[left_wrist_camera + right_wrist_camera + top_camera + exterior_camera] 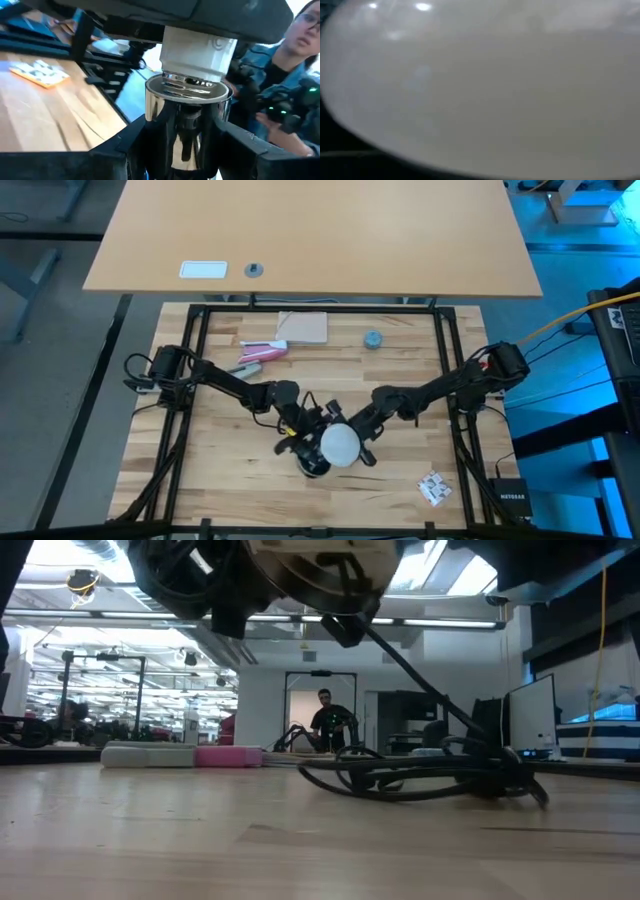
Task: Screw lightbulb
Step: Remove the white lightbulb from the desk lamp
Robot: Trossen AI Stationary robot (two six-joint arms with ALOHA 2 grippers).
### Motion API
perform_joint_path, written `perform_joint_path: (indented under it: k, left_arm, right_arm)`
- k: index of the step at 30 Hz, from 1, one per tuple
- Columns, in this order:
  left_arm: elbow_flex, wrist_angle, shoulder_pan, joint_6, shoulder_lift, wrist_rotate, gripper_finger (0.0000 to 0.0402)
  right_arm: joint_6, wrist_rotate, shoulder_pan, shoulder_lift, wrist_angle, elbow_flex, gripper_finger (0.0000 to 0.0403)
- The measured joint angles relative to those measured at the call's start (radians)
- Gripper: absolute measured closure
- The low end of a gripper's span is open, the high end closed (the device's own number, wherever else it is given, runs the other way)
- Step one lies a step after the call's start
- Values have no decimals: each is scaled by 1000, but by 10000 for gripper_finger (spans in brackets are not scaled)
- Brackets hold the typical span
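Note:
The white frosted lightbulb point(338, 445) hangs above the table's near middle, between my two arms. Its globe fills the right wrist view point(480, 90). Its white neck point(200, 50) meets the open end of the silvery socket point(187, 100); whether the screw base is in the socket is hidden. My left gripper point(185, 155) is shut on the socket and reaches in from the table's left. My right gripper point(350, 438) comes from the right, shut on the bulb. The socket's black cord point(420, 775) runs down and lies coiled on the table. My left gripper pinches the socket's shiny round body point(160, 120) between its two fingers, one on each side. The fingers lie roughly level, coming from the table's left. The socket is lifted clear of the table, its open end toward the bulb. My right gripper holds the lightbulb by its globe point(345, 448), with dark fingers point(366, 457) showing at either side from above. It reaches in roughly level from the table's right. The globe itself hides the place of contact in the wrist view. The bulb is clear of the table.
A blue-grey round cap point(372, 339), a tan pad point(303, 328) and pink and white items point(262, 350) lie toward the far edge. A small packet point(433, 488) lies near right. Black frame rails point(447, 370) border the table. A person point(280, 75) stands beyond it.

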Motion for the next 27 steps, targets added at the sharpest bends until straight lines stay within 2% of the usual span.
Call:
perform_joint_path:
  k: [4,6,9,16,24,27]
  left_arm:
    - [0,11,-2,-76,0,48,224]
    - [-7,20,-10,-124,2,191,223]
    - [-1,69,-25,-160,-6,280,224]
    - [-1,81,-26,-198,-2,247,224]
    - [0,8,17,-263,-2,390,224]
    - [-8,-65,51,-249,-2,395,224]
  right_arm:
    - [-48,-29,-1,6,-10,13,245]
    - [-88,-85,2,0,-22,17,245]
    - [-167,-175,4,15,-62,37,245]
    - [-185,-186,15,9,-69,65,245]
    - [-183,-250,7,-8,-122,67,244]
    - [-163,-250,-11,-35,-160,68,226]
